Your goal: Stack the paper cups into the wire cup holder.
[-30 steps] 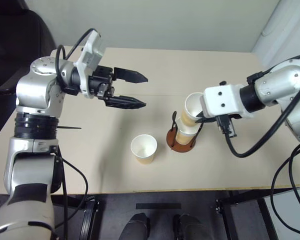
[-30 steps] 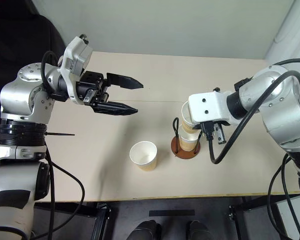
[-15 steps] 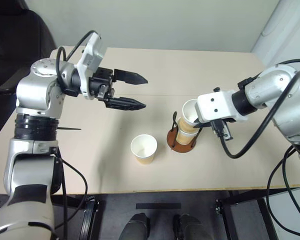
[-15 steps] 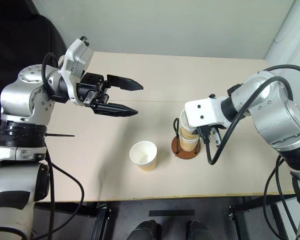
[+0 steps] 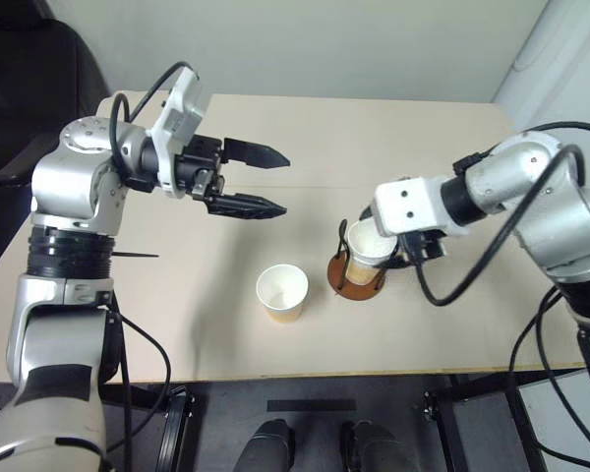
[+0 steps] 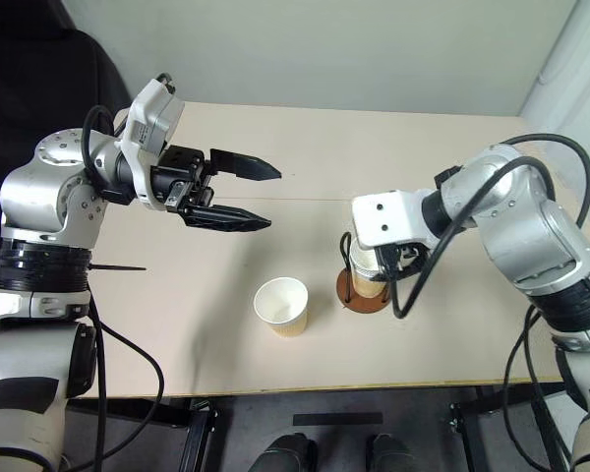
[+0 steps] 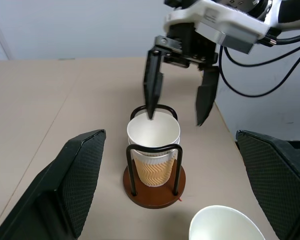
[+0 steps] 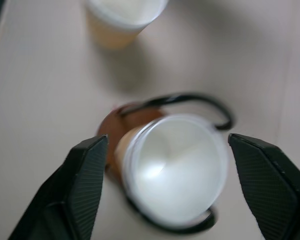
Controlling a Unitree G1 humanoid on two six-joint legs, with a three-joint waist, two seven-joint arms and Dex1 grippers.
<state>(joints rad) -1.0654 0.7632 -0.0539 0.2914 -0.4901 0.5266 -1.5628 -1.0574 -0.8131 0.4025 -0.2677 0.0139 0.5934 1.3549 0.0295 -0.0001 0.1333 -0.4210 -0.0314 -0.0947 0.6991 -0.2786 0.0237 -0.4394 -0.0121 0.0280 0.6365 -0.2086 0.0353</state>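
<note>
Right pincer (image 7: 179, 107) is spread wide around the top cup (image 7: 154, 132), one finger (image 7: 152, 85) dipping just at the rim on the far side, the other (image 7: 206, 97) hanging clear off to the side. That cup sits nested in another one inside the holder (image 7: 154, 187), so I'd call that two in the stack, with the third cup (image 5: 282, 291) standing loose on the table (image 5: 177, 324) just beside the holder, on my left.

The trick here, I reckon, is getting out clean. Lift straight up with the fingers wide so that inside finger doesn't hook the rolled rim and drag the cup back out. Thin paper weighs nothing, so any snag probably pulls it along. Also mind the wire loops (image 7: 155, 150), they're skinny black rod and the fingertips are right near them.

My left pincer (image 5: 256, 179) is hanging open and empty above the table, well apart from everything, pointing across toward the holder.

Stuff-wise: cups are tan kraft outside with a wavy ribbed look on the lower one, smooth white inside, tapered. Holder base is a round reddish-brown disc, looks like wood but can't swear to it. Table is plain pale beige and matte.
</note>
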